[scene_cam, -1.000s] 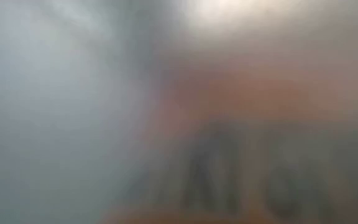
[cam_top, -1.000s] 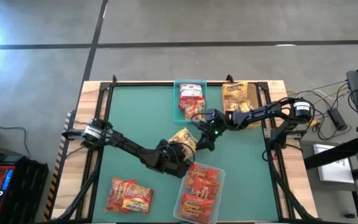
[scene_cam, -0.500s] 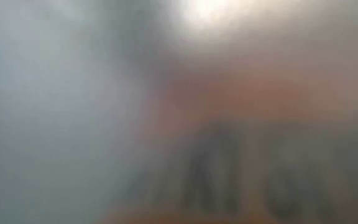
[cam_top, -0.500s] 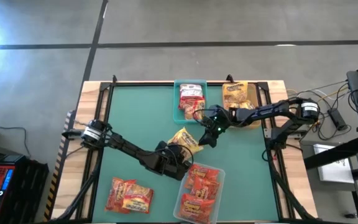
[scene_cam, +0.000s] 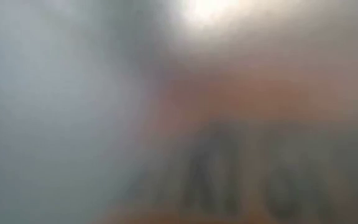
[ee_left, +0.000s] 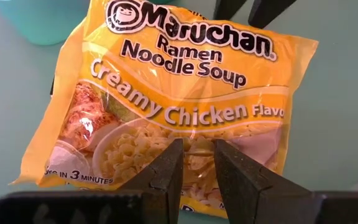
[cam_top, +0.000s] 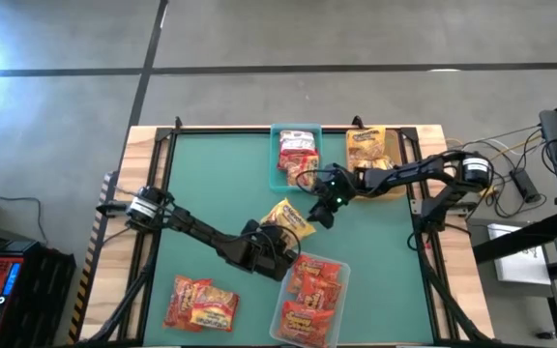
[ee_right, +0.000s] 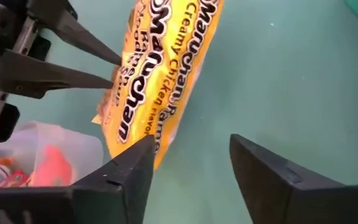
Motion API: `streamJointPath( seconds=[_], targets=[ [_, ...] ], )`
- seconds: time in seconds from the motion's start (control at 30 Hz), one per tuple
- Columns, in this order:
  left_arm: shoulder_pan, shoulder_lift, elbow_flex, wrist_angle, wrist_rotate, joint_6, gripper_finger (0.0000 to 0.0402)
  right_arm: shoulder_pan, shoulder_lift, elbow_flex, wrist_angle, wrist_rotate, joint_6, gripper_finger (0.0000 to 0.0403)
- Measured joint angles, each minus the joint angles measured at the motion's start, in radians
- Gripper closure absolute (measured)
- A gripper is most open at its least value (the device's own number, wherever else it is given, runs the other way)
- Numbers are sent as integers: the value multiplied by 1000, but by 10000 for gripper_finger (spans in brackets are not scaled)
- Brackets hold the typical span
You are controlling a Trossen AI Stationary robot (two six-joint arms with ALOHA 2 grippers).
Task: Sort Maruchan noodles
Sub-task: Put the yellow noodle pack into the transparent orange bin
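A yellow Maruchan noodles packet (cam_top: 288, 215) (ee_left: 179, 93) hangs at a slant over the middle of the green mat, between my two grippers. My left gripper (cam_top: 278, 232) (ee_left: 197, 165) comes from the near left and is shut on its near side. My right gripper (cam_top: 319, 213) (ee_right: 188, 155) stands open at the packet's far right end. Red-and-white packets lie in the teal bin (cam_top: 279, 164), yellow ones in the tan bin (cam_top: 395, 159), and red-orange ones in the clear bin (cam_top: 283, 314). Two red-orange packets (cam_top: 201, 303) lie loose at the near left. My left gripper pinches the packet's bottom long side (ee_left: 197, 149) between its two fingers, near the middle of that edge. Its fingers (ee_right: 82, 43) slant down from the table's near left. The packet is tilted, label up, and looks raised off the mat. Whether my right gripper's finger (ee_right: 135, 162) touches the packet's end, I cannot tell.
The teal and tan bins stand side by side at the far edge, close behind my right gripper. The clear bin sits just near-right of my left gripper. The low view is filled by a blur, orange at the bottom, close before the lens.
My right arm has shifted slightly and its wrist has turned a little beside the packet's far end. The yellow packet and my left gripper have kept their place.
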Motion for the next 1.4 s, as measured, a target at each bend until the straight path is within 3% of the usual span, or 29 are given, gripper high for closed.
streamJointPath(
  seconds=[0.43,0.7,1.23,1.4],
  targets=[
    [-1,0,0,-4,0,-7,326,0,55,6,213,4,47,155],
    [-2,0,0,-5,0,-7,326,8,105,8,300,8,56,154],
    [-4,0,0,-5,-15,-25,326,89,135,3,237,-3,79,157],
    [-4,0,0,-3,-15,-24,326,113,182,3,334,0,77,163]
  ],
)
